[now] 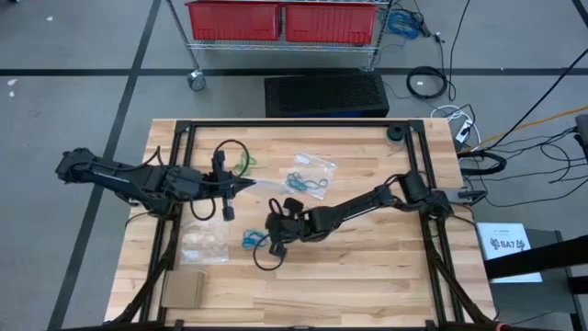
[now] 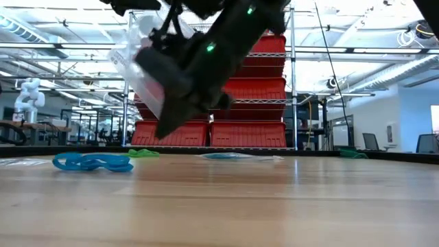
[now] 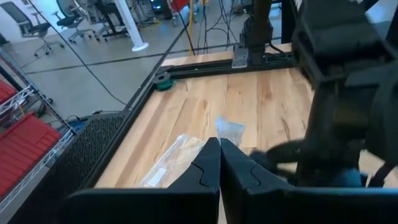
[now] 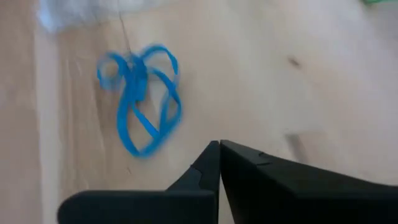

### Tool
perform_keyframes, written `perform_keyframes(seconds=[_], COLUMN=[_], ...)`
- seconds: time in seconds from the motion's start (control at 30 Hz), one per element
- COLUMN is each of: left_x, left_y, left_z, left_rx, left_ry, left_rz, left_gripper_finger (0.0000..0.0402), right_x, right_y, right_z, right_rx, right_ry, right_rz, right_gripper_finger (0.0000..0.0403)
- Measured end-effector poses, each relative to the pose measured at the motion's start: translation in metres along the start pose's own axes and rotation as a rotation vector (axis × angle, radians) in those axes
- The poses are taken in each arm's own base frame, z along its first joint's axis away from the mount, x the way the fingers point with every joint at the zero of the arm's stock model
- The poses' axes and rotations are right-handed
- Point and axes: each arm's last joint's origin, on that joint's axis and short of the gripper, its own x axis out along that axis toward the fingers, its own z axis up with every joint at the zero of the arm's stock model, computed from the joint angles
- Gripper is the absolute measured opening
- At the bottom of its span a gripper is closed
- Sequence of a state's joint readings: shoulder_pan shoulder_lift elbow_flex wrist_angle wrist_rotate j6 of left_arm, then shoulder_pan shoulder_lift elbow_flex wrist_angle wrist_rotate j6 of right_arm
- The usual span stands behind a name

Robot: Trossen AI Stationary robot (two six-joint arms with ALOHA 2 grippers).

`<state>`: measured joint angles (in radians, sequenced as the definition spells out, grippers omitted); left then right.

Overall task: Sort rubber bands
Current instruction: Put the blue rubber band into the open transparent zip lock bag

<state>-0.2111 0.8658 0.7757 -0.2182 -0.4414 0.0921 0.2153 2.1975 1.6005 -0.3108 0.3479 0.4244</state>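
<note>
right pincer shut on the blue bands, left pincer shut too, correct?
Not quite. The right pincer is shut, but on nothing: the right wrist view shows the blue bands lying loose on the table, clear of its tips. The left pincer is shut, as you say.
</note>
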Motion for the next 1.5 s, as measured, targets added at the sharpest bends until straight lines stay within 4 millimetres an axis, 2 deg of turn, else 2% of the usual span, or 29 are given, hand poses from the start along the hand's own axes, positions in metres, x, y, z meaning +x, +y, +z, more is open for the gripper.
perform_keyframes(seconds=[0.1, 0.2, 0.4, 0.53, 0.63, 0.83, 1.0, 1.23, 1.5], left_x=[0.0, 0.0, 0.0, 0.0, 0.0, 0.0, 0.002, 0.007, 0.007], left_y=[0.0, 0.0, 0.001, 0.001, 0.001, 0.001, -0.001, -0.004, -0.004], left_z=[0.0, 0.0, 0.0, 0.0, 0.0, 0.0, -0.005, -0.02, -0.015], left_rx=[0.008, 0.023, 0.031, 0.038, 0.039, 0.037, 0.021, -0.017, -0.021], left_ry=[0.001, 0.001, 0.004, 0.005, 0.006, 0.006, 0.006, 0.034, -0.008], left_rz=[0.009, 0.015, 0.032, 0.032, 0.032, 0.032, 0.032, 0.03, 0.031], left_gripper_finger=[0.0, 0.0, 0.0, 0.0, 0.0, 0.0, 0.0, 0.0, 0.0], right_x=[-0.014, -0.019, 0.002, 0.009, 0.009, 0.011, 0.024, 0.029, 0.032], right_y=[-0.002, 0.002, 0.009, 0.01, 0.012, 0.019, 0.019, 0.016, 0.008], right_z=[0.003, 0.008, -0.001, 0.0, 0.004, 0.007, -0.002, -0.001, 0.002], right_rx=[-0.088, -0.156, -0.352, -0.405, -0.47, -0.506, -0.527, -0.499, -0.491], right_ry=[0.024, -0.004, -0.023, -0.066, -0.112, -0.177, -0.154, -0.17, -0.17], right_rz=[-0.008, 0.047, 0.109, 0.112, 0.122, 0.235, 0.229, 0.22, 0.205], right_gripper_finger=[0.0001, 0.0012, 0.0079, 0.0126, 0.0143, 0.0134, 0.0126, 0.0125, 0.0125])
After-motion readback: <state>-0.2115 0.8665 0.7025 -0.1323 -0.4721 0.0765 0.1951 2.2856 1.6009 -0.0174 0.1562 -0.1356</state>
